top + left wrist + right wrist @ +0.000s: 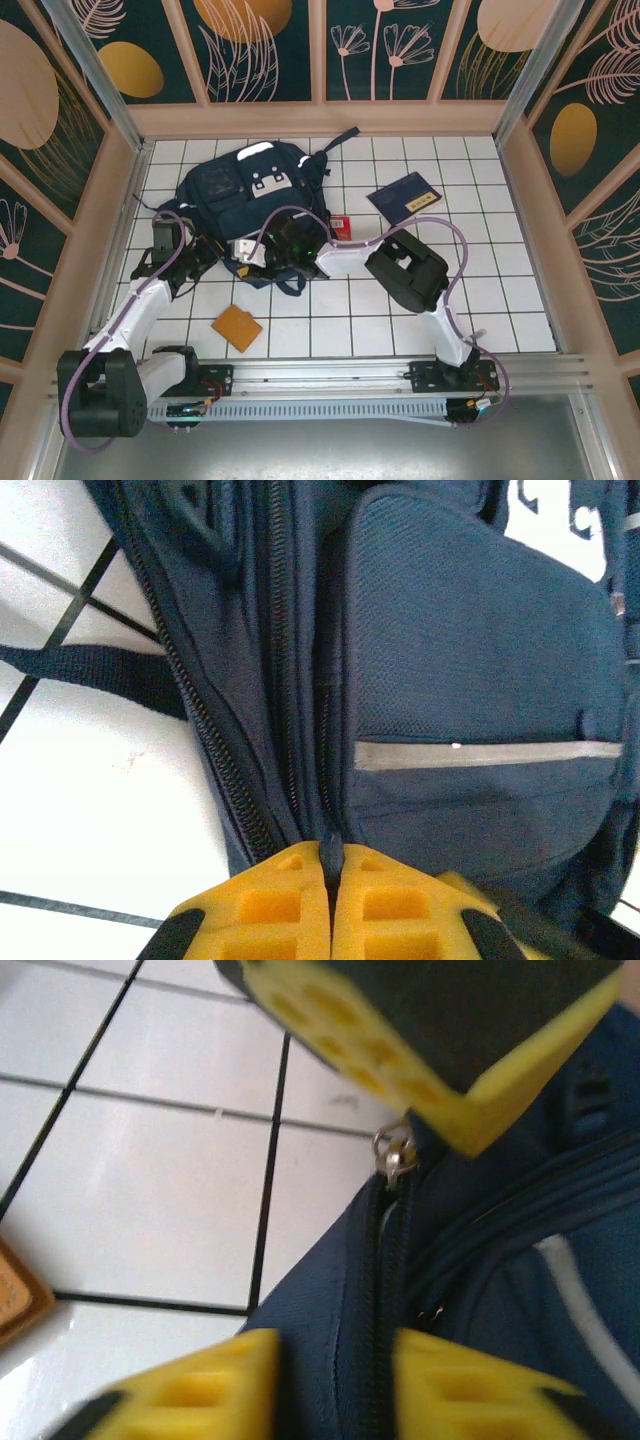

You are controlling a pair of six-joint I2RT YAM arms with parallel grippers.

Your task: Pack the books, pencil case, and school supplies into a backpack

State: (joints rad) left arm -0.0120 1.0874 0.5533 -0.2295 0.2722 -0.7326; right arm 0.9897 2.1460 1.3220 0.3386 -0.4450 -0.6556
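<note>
A: Nearest the bases?
B: An orange-tan pad (pixel 237 327), loose on the tiled table (pixel 480 300).
A: The backpack (pixel 240 195)?
B: Mid-table, left of centre, navy with a pale reflective stripe (pixel 480 752). The left gripper (pixel 332 855) is clenched on its seam. The right gripper (pixel 335 1380) straddles the zip (pixel 385 1290), jaws apart.
A: Beyond?
B: The navy book (pixel 405 197), far right.

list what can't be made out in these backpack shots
Whether the backpack is unzipped, top external: both arms cover its near edge.
What the left claw pinches, left wrist: its shut fingers hide the seam's end.
Whether the right claw grips the fabric, right wrist: fingers blurred, cut by the bottom edge.
Print on the red rectangle and the book, top external: too small.
The orange pad, right wrist: cut by the left edge.
</note>
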